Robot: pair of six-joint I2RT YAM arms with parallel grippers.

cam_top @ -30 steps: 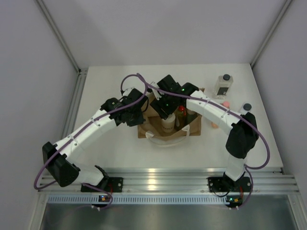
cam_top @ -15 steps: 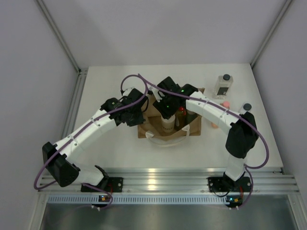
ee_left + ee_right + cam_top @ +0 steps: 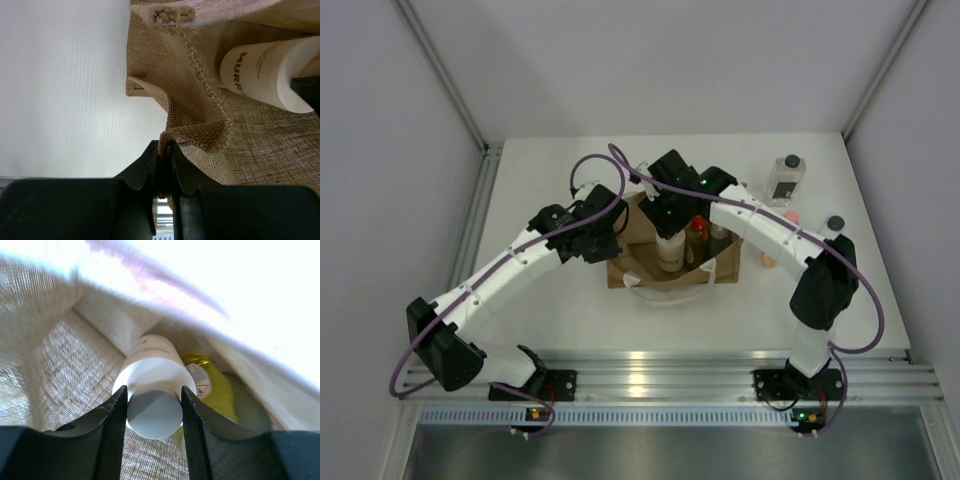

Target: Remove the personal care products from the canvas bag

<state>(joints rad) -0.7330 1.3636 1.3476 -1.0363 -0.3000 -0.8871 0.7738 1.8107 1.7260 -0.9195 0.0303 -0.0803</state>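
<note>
The cream cylinder sits inside the canvas bag, cap clamped between the narrowly parted fingers of the right gripper. The left gripper is pinched tight on the bag rim.

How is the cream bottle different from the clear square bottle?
The cream bottle is inside the canvas bag; the clear square bottle sits outside on the table. The right hand grips the cream bottle; nothing touches the clear one. The cream one is round, the clear one square. Both are small bottles.

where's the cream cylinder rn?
The cream cylinder sits inside the canvas bag at the middle of the top view, just left of the yellow bottle. The right gripper is closed on its cap end.
</note>
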